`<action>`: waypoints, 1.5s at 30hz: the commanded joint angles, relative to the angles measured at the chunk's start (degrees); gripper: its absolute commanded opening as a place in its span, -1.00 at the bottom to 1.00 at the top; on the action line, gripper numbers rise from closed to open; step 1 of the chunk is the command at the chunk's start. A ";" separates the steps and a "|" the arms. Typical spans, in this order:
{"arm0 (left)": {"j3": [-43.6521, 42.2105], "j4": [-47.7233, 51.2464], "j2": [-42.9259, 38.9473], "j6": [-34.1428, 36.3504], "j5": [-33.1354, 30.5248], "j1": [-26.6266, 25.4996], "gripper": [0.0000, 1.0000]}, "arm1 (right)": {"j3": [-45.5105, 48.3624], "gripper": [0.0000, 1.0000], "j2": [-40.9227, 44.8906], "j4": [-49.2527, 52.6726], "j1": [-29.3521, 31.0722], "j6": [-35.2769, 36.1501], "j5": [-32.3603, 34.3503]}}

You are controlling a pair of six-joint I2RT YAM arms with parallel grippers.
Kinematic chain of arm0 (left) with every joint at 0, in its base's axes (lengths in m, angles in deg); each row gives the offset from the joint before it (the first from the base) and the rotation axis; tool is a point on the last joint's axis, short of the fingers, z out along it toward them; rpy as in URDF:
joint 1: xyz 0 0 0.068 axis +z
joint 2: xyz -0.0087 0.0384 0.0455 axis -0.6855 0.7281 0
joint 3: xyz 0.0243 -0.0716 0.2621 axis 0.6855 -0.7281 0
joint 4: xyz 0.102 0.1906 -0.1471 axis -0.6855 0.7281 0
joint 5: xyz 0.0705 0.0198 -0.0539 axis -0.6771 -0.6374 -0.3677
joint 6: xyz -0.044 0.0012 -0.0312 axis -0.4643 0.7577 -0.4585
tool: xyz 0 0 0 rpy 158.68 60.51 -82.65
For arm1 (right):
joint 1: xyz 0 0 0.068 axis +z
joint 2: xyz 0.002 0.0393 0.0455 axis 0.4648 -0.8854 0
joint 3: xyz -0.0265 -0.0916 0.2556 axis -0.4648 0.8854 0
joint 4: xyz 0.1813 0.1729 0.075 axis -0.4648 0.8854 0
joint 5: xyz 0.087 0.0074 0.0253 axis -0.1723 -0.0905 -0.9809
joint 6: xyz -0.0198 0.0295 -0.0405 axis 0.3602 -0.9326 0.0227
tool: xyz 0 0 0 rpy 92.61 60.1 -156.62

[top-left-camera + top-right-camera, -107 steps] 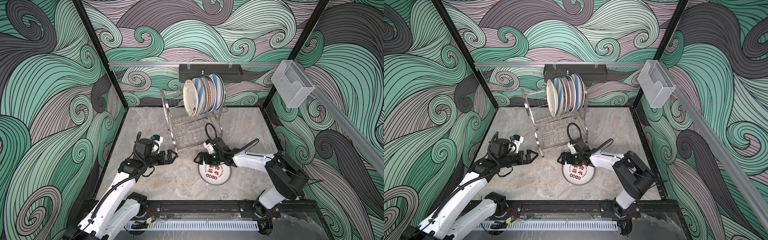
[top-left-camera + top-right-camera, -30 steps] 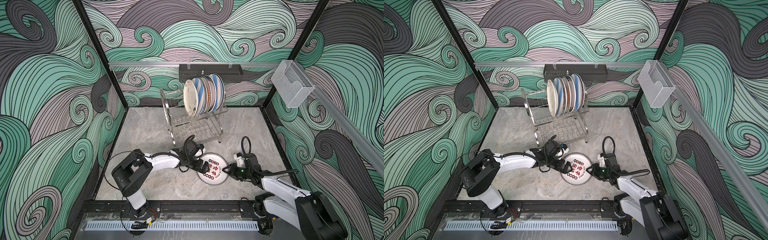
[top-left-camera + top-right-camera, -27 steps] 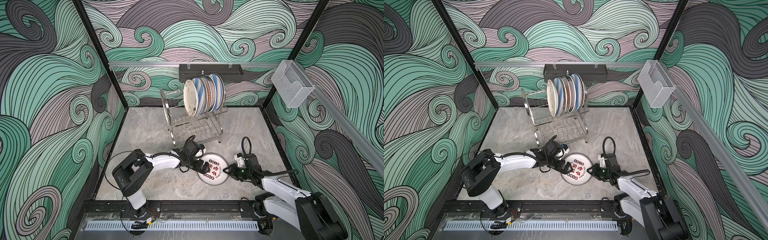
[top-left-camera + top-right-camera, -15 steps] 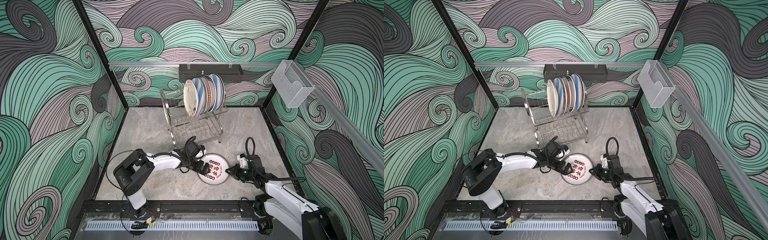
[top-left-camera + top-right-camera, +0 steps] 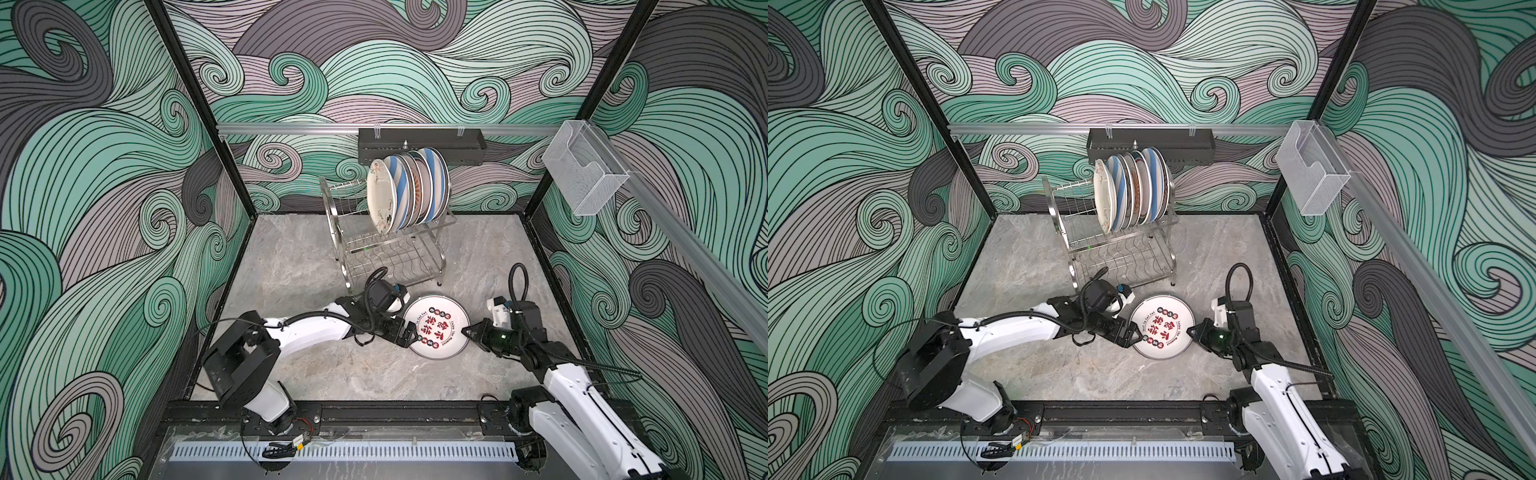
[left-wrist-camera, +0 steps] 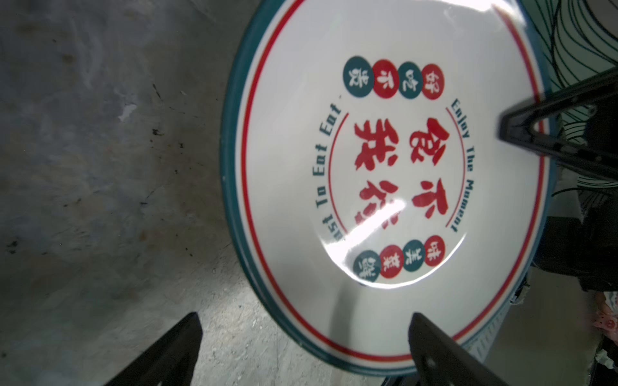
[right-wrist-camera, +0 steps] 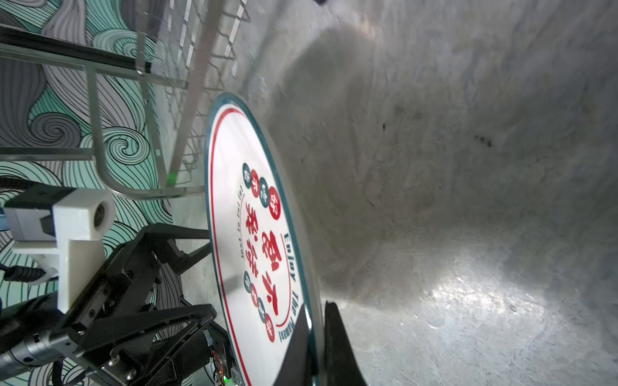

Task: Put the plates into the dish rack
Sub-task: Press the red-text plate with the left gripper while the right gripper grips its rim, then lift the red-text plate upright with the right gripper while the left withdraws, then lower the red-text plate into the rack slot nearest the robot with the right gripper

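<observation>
A grey stone-look table (image 5: 316, 374) seen from above. From the near left, the left gripper (image 5: 409, 334) reaches rightward across the middle. Its jaws stand wide apart at the left rim of a plate (image 5: 436, 326), one finger (image 6: 444, 354) over the rim and the other over bare table. Just beyond it, at the far middle, stands the two-tier steel dish rack (image 5: 390, 253). A row of plates (image 5: 407, 191) stands on edge in its upper tier, toward the rack's right end. The single plate, white with a teal rim and red characters, is held up off the table just near of the rack. It is tilted, not flat. At its right rim the right gripper (image 5: 464, 331), reaching in from the near right, is pinched closed on the plate's edge, one finger on each face
</observation>
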 commanded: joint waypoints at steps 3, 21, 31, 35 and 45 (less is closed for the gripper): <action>0.51 12.11 -12.80 0.57 -2.55 3.86 0.97 | -11.48 -1.00 -0.91 11.75 -0.56 10.06 0.97; -3.06 24.12 -35.96 6.27 8.20 39.98 0.97 | -46.65 -1.00 -15.46 4.27 23.42 11.35 10.84; -5.88 23.04 -38.51 6.11 9.82 41.79 0.97 | -83.23 -1.00 -37.41 13.06 38.91 22.60 40.70; -6.06 22.51 -38.26 5.83 10.55 41.80 0.97 | -96.83 -1.00 -47.42 13.08 43.92 29.33 59.05; -6.40 22.69 -39.07 6.17 10.91 41.85 0.97 | -119.46 -1.00 -66.83 9.13 48.39 37.60 81.41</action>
